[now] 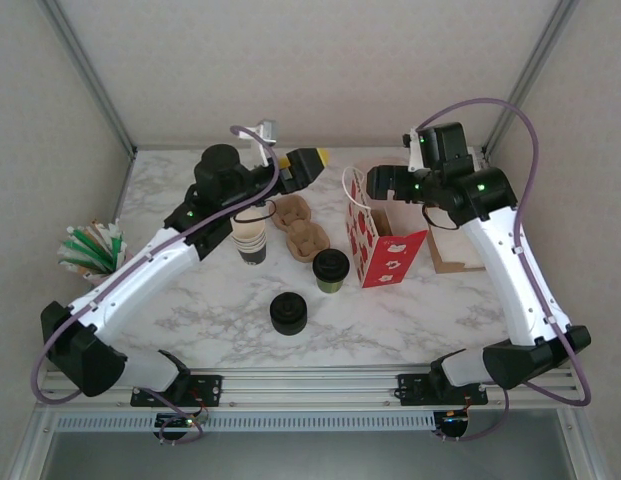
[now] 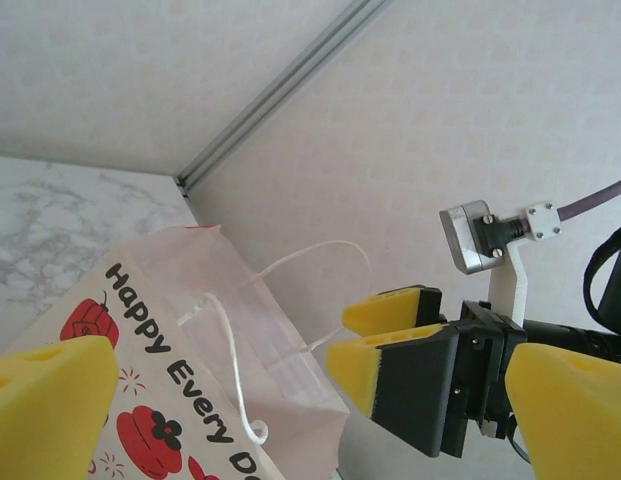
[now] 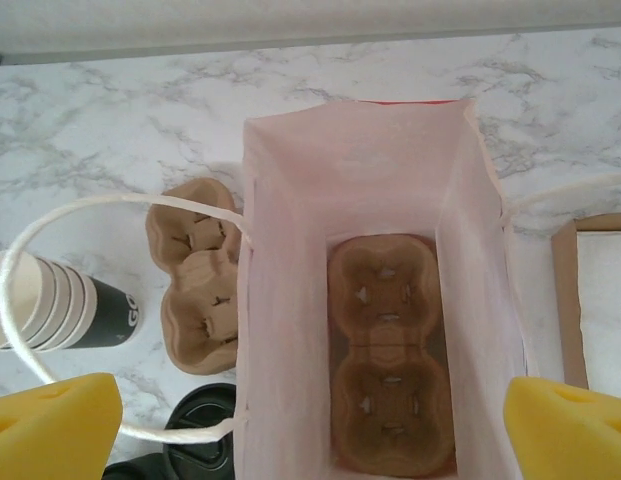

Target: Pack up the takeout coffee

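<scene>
The takeout coffee (image 1: 330, 270), a small olive-brown cup with a black lid, stands on the marble just left of the red-and-white paper bag (image 1: 382, 245); its lid (image 3: 198, 432) peeks in beside the bag's wall. My right gripper (image 1: 376, 181) hovers over the bag's open mouth, open, its yellow pads (image 3: 52, 430) spread wide with nothing between them. A brown cup carrier (image 3: 392, 352) lies on the bag's floor. My left gripper (image 1: 308, 165) is raised left of the bag, open and empty, with pads (image 2: 45, 405) far apart. It faces the bag (image 2: 160, 370) and the right gripper's fingers (image 2: 400, 345).
A stack of lidless cups (image 1: 250, 238) and loose brown carriers (image 1: 300, 226) sit left of the bag. A black lid stack (image 1: 288, 313) is nearer the front. A cardboard box (image 1: 452, 252) stands right of the bag, and a holder of stirrers (image 1: 90, 250) at far left.
</scene>
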{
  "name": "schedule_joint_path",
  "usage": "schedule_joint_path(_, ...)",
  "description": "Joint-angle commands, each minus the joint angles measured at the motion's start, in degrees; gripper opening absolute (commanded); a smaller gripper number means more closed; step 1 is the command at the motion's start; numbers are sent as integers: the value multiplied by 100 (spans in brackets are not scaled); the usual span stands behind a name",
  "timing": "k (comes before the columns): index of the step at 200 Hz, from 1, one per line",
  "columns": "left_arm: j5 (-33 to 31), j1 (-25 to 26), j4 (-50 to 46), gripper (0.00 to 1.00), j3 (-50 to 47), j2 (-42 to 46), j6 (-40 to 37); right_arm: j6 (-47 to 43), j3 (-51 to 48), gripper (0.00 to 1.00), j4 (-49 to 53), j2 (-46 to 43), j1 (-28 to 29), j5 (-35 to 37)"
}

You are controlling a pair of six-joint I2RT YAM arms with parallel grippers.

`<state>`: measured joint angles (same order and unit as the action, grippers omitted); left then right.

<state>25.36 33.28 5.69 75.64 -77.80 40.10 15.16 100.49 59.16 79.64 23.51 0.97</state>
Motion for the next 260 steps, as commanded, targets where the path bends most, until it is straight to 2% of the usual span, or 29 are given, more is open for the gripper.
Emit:
schedule_joint_path(1, -266, 36, -223, 100, -97, 290, -270, -15, 127, 99, 13, -89, -23, -225)
schedule_joint_path(42, -499, 12, -491, 100, -454, 727, -486, 58, 141, 99, 72, -256, -28, -642)
schedule_joint_path(84, -474, -5, -604, 100, -782, 955, -542, 60, -378, 99, 102, -770, -13, -992)
schedule_joint_path(137, -400, 51, -457, 100, -1303, 1371, -398, 45, -1031, 99, 335, -1454, 25, -1103)
schedule_joint_path(157, -556, 65, -646, 100, -1380, 1460, -368, 152, -1413, 99, 347, -1763, 31, -1018)
schedule_joint_path(196, -960, 74, -669, 100, -1676, 1700, -82, 776, -1992, 99, 343, -2242, 22, -189)
schedule_joint_path(260, -1639, 124, -609, 100, -1705, 1577, 412, 1007, -2347, 99, 139, -2767, 13, -73)
